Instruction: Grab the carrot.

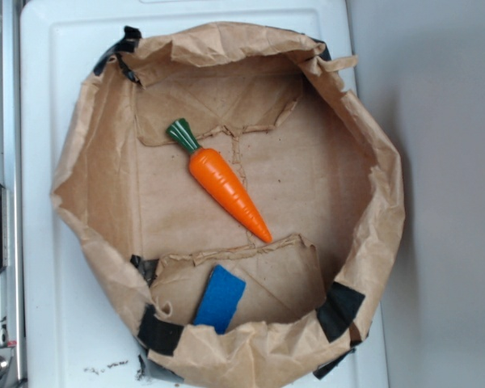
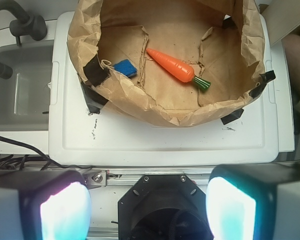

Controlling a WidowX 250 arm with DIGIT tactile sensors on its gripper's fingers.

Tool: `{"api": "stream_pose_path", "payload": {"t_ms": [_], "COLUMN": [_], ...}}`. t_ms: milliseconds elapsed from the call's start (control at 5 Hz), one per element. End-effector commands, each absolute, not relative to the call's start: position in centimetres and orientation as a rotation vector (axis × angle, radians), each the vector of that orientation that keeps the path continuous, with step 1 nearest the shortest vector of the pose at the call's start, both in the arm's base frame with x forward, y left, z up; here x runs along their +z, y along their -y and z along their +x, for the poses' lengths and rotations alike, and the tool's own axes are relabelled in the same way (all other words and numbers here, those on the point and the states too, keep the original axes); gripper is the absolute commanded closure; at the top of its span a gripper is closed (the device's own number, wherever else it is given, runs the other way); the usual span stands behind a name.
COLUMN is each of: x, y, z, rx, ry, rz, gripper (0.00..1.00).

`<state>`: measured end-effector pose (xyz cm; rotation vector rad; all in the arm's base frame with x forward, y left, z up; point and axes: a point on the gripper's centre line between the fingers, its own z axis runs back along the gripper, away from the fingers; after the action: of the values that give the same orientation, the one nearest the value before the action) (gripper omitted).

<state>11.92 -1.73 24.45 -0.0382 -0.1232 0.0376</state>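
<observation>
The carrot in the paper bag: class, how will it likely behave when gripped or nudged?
The carrot looks glossy, so it may slip. Its round, tapered body lies flat on the bag floor, so a nudge would probably roll it in a curve. It appears to be stiff plastic, unlikely to bend.

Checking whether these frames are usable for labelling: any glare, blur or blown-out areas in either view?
Exterior view: soft overall, slight highlight on the carrot, bag walls shade their inner folds, nothing blown out. Wrist view: the end effector fingers are close, blurred and glowing washed-out cyan-pink; the carrot and blue piece beyond stay reasonably sharp.
</observation>
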Motion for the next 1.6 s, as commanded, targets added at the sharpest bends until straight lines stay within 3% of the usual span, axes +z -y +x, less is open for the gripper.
{"api": "stream_pose_path", "payload": {"t_ms": [0,200,800,1200,1400], "x": [24.5,24.1,24.1,22.1,20.2], "y": [1.7,1.2,1.2,-0.4,-0.9], "z": [11.9,14.2,14.2,19.1,21.0], "rx": [0.038,0.0,0.0,-0.152,-0.233], "ry": [0.123,0.1,0.1,0.114,0.134], "rz": [-0.038,-0.087,-0.087,-0.168,-0.169], "gripper": [0.0,0.0,0.0,0.0,0.0]}}
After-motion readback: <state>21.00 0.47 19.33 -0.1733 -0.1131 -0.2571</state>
